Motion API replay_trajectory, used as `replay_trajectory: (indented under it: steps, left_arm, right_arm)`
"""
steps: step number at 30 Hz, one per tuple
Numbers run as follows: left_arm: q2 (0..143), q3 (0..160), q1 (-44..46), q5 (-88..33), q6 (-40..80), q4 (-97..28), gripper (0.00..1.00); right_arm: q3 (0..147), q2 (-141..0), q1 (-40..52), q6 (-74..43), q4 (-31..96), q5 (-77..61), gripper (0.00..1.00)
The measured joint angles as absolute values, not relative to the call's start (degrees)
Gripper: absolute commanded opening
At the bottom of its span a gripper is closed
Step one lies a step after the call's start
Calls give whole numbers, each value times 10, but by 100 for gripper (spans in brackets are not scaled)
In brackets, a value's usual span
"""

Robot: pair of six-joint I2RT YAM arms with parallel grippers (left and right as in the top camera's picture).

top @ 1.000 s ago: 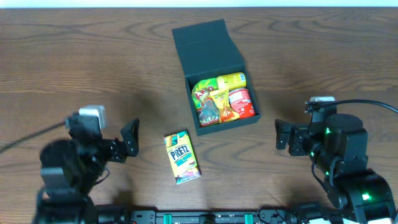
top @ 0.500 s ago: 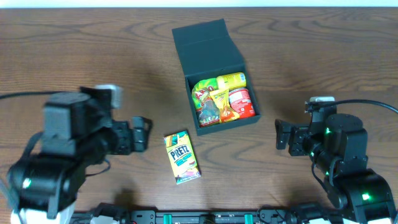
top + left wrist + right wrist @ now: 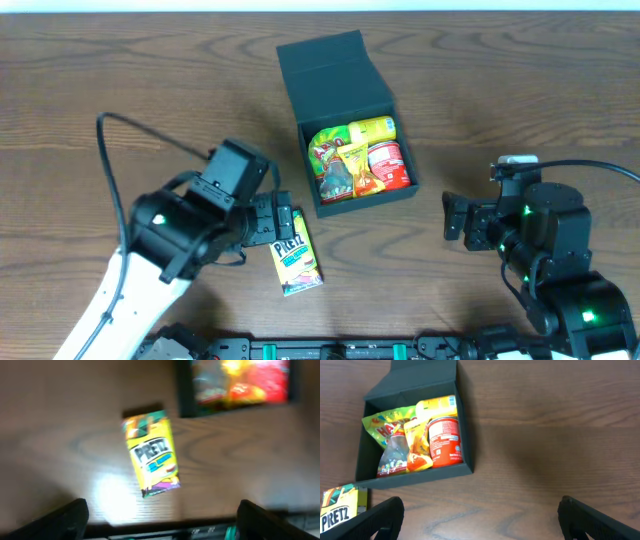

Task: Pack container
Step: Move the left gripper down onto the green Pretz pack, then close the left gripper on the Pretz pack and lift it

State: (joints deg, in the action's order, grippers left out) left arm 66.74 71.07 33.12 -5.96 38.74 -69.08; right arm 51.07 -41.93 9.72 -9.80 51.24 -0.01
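Swinging in from the left, the left gripper (image 3: 278, 222) now hangs just beside the Pretz box (image 3: 293, 252), jaws wide and empty. The right gripper (image 3: 452, 218) (also wide, holding nothing) has not budged. The container (image 3: 362, 203) sits open mid-table, snacks (image 3: 360, 158) inside; the Pretz box is likely next to go in.

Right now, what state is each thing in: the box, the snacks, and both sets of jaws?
container: lid open, snacks inside.
snacks: packed in the container.
Pretz box: lying flat on the table, outside the container.
left gripper: jaws open, empty, close by the Pretz box.
right gripper: jaws open, empty.
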Motion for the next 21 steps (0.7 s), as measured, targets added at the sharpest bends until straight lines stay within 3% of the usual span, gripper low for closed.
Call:
replay_trajectory:
  steps: [7, 12, 21]
  left_arm:
    - [671, 555, 331, -46, 540, -616, 95]
    - [671, 498, 338, -87, 558, -573, 95]
    - [703, 483, 427, -99, 597, -535, 95]
  right_arm:
    - [511, -419, 97, -98, 512, 0, 99]
    - [511, -419, 97, -98, 512, 0, 99]
    - [511, -419, 97, -98, 512, 0, 99]
